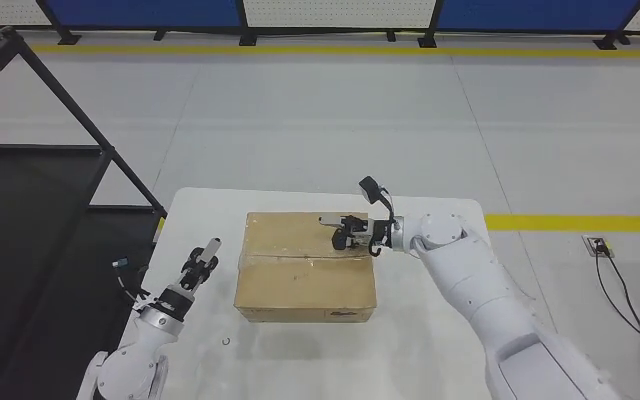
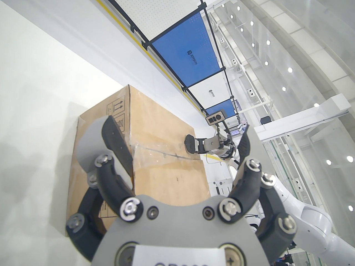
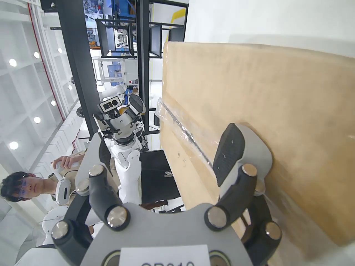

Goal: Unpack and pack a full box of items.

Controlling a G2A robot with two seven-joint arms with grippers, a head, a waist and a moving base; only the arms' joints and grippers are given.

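Observation:
A closed brown cardboard box (image 1: 305, 270) stands in the middle of the white table (image 1: 430, 340), with a clear tape seam (image 1: 300, 256) along its top. My right gripper (image 1: 341, 232) hovers open over the top's far right part. In the right wrist view one of its fingers (image 3: 230, 150) lies just above the box (image 3: 263, 98), beside the tape seam (image 3: 183, 134). My left gripper (image 1: 203, 258) is open to the left of the box, clear of it and pointing toward it. In the left wrist view the left gripper (image 2: 180, 142) faces the box (image 2: 163, 173), and the right gripper (image 2: 194, 143) shows beyond.
A small ring (image 1: 228, 343) lies on the table near the front left of the box. A black metal frame (image 1: 60, 200) stands beside the table's left edge. Bare table lies in front of and to the right of the box.

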